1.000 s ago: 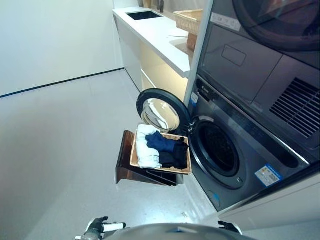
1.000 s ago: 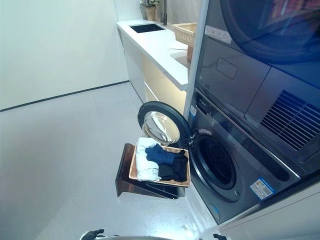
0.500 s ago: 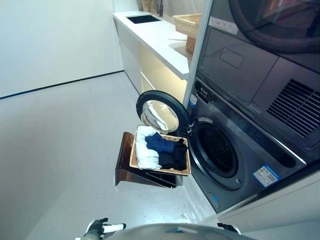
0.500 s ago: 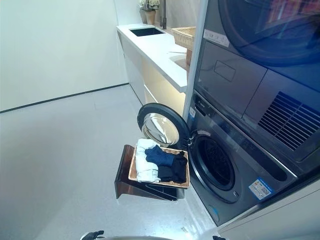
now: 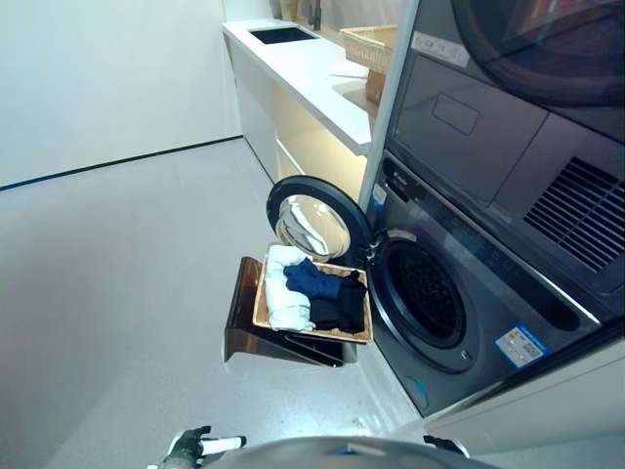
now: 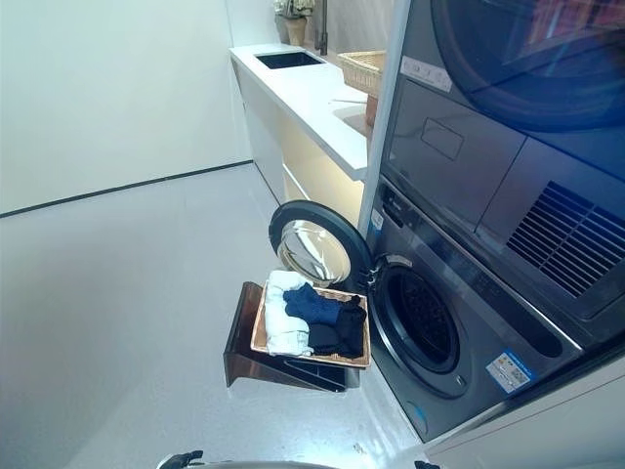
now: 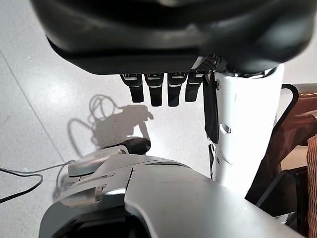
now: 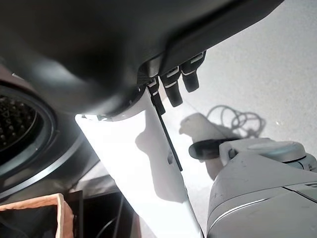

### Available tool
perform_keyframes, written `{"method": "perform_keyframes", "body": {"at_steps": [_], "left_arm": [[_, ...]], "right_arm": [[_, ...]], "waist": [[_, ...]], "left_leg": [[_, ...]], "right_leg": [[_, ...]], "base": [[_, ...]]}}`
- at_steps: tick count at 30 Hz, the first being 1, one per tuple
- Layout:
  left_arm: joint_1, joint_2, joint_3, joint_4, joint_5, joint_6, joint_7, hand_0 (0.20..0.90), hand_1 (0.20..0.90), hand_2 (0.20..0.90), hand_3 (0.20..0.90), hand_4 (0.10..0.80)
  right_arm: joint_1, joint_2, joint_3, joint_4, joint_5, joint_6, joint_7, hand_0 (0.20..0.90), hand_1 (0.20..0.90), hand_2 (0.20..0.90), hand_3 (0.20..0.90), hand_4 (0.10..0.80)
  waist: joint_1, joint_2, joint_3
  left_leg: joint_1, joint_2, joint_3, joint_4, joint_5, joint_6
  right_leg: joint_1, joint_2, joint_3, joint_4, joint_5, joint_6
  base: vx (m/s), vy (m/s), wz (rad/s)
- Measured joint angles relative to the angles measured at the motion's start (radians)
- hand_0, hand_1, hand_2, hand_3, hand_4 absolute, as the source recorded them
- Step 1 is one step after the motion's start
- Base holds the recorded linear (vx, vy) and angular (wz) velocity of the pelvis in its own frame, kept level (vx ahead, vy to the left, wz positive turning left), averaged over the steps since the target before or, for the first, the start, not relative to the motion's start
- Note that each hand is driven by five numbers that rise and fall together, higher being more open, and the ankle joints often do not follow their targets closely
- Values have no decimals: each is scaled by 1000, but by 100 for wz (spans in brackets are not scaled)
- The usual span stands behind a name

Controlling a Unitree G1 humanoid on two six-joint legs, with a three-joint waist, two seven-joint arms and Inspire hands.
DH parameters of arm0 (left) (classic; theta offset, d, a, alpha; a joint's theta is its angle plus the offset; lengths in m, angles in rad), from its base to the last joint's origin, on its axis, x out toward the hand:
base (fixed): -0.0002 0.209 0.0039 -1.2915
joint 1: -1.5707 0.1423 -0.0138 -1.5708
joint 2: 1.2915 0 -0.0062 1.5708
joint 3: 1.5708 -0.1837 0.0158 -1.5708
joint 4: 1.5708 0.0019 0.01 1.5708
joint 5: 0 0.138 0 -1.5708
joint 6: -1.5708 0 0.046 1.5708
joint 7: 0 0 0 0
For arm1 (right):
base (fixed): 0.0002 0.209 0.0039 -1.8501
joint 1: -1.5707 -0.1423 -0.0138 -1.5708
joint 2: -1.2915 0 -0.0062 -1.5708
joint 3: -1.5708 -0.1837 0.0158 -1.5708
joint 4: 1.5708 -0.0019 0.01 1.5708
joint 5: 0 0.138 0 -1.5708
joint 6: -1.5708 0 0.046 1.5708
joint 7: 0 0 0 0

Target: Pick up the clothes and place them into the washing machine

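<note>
- The clothes (image 5: pixel 311 293), white, blue and black, lie in a wicker basket (image 5: pixel 363 334) on a dark stand (image 5: pixel 244 322), just beside the washing machine (image 5: pixel 459 313), whose door (image 5: pixel 311 221) stands open.
- Left hand (image 7: pixel 158 89) and right hand (image 8: pixel 176 82) hang low, fingers relaxed, holding nothing.
- Best to approach first, then reach for the top garment.
- The stickers' print is too small to read.

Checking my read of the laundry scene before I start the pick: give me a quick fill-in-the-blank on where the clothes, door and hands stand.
1. The washing machine door stands ____.
2. The clothes lie in a ____ on a dark stand in front of the door.
3. The left hand and the right hand both hold ____, low at the robot's sides.
4. On the white counter above stands a second wicker ____.

Missing words: open; basket; nothing; basket
</note>
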Motion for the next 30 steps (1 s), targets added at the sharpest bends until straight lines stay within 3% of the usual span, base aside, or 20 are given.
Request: {"method": "perform_keyframes", "body": {"at_steps": [6,7,9,10,11,13,14,15,16,18,20,21,22,23,24,25,26,27,29,30], "left_arm": [[-3,-6,-6,0,-19,1,0,900,900,900,900,800],[-9,-4,-2,1,-25,1,1,900,900,900,900,800],[-26,6,4,4,-36,3,3,900,900,900,900,800],[-66,23,5,5,-42,4,4,900,900,900,900,800],[-97,22,1,12,-49,1,6,900,900,900,900,800],[-134,22,-6,9,-68,-7,-1,900,900,900,900,800],[-150,20,-8,3,-76,-6,0,900,900,900,900,800],[-147,11,-8,1,-80,-6,2,900,900,900,900,800],[-150,2,-10,1,-81,-5,3,900,900,900,900,800],[-154,-8,-8,0,-90,-5,5,900,900,900,900,800],[-136,-26,3,-4,-112,-7,11,900,900,900,900,800],[-124,-33,9,-8,-117,-7,10,900,900,900,900,800],[-126,-32,19,-10,-118,-7,9,900,900,900,900,800],[-120,-30,25,-12,-118,-10,13,900,900,900,900,800],[-117,-18,23,-16,-116,-15,14,900,900,900,900,800],[-98,-3,21,-22,-116,-20,15,900,900,900,900,800],[-86,0,20,-26,-116,-20,16,900,900,900,900,800],[-77,-5,23,-42,-123,-21,20,900,900,900,900,800],[-76,-12,22,-49,-132,-19,24,900,900,900,900,800],[-82,-9,18,-54,-132,-19,30,900,900,900,900,800]], "right_arm": [[-13,-5,11,0,0,0,0,900,900,900,900,800],[-22,-3,15,-1,1,-2,1,900,900,900,900,800],[-48,2,11,-10,1,-2,2,900,900,900,900,800],[-69,20,12,-9,0,-3,3,900,900,900,900,800],[-84,23,12,-10,0,-6,4,900,900,900,900,800],[-108,14,17,-8,-8,-1,1,900,900,900,900,800],[-108,3,26,-3,-12,0,-1,900,900,900,900,800],[-116,-19,28,3,-22,1,0,900,900,900,900,800],[-127,-43,26,1,-22,0,-3,900,900,900,900,800],[-125,-65,21,12,-22,2,-5,900,900,900,900,800],[-124,-79,15,24,-22,3,-6,900,900,900,900,800],[-115,-81,14,28,-21,10,-7,900,900,900,900,800],[-116,-77,17,30,-21,12,-7,900,900,900,900,800],[-125,-71,28,32,-22,4,-5,900,900,900,900,800],[-127,-60,28,30,-21,1,-5,900,900,900,900,800],[-127,-38,28,30,-21,1,-4,900,900,900,900,800],[-115,-30,28,30,-21,1,-4,900,900,900,900,800],[-134,-27,33,29,-21,3,-5,900,900,900,900,800],[-142,-24,50,12,-22,0,-2,900,900,900,900,800],[-142,-20,55,5,-21,2,-2,900,900,900,900,800]], "waist": [[-8,13,3],[-8,17,13],[-13,10,32],[-21,-29,59],[-21,-46,88],[3,-59,123],[7,-62,131],[14,-52,130],[7,-33,143],[11,-11,156],[20,21,165],[29,37,162],[35,35,163],[43,39,170],[44,34,169],[32,7,157],[35,-8,144],[42,-10,141],[32,2,141],[31,2,139]], "left_leg": [[-10,13,15,2,3,-5],[-25,27,17,20,-1,-11],[-63,44,7,81,-4,-27],[-147,35,0,204,3,-43],[-230,34,-43,336,13,-56],[-331,25,-75,445,40,-84],[-343,1,-80,429,34,-76],[-345,-31,-69,311,28,-62],[-352,-61,-59,195,28,-65],[-343,-85,-54,43,31,-54],[-312,-60,-53,37,19,-44],[-290,-50,-40,48,31,-9],[-289,-52,-23,59,33,4],[-297,-44,4,76,36,34],[-296,-44,12,77,39,38],[-282,-62,46,56,51,57],[-285,-76,64,50,61,72],[-289,-85,82,49,82,101],[-292,-85,82,49,91,98],[-285,-86,82,49,111,122]], "right_leg": [[-34,14,17,26,-8,-5],[-64,26,27,75,-34,-6],[-122,50,25,165,-81,-36],[-139,46,50,198,-108,-52],[-156,52,53,225,-118,-87],[-163,43,53,236,-118,-104],[-174,34,52,237,-119,-103],[-191,29,52,230,-126,-108],[-187,28,55,206,-124,-112],[-189,31,63,173,-120,-113],[-170,55,93,162,-121,-109],[-166,65,114,164,-122,-107],[-168,63,133,163,-127,-100],[-177,87,120,232,-151,-74],[-198,102,105,323,-180,-76],[-204,107,87,406,-229,-96],[-205,99,82,397,-256,-103],[-202,88,82,351,-271,-92],[-171,89,88,277,-238,-74],[-153,88,89,252,-223,-74]], "base": [[11,-89,-9],[-25,-223,-7],[-67,-217,7],[-100,-130,50],[-89,-130,67],[106,38,47],[237,116,26],[239,131,29],[168,92,31],[230,148,10],[255,197,-34],[111,161,-56],[60,154,-80],[42,151,-56],[50,145,-48],[61,121,-31],[89,102,-59],[85,69,-71],[64,39,-41],[72,34,-4]]}}
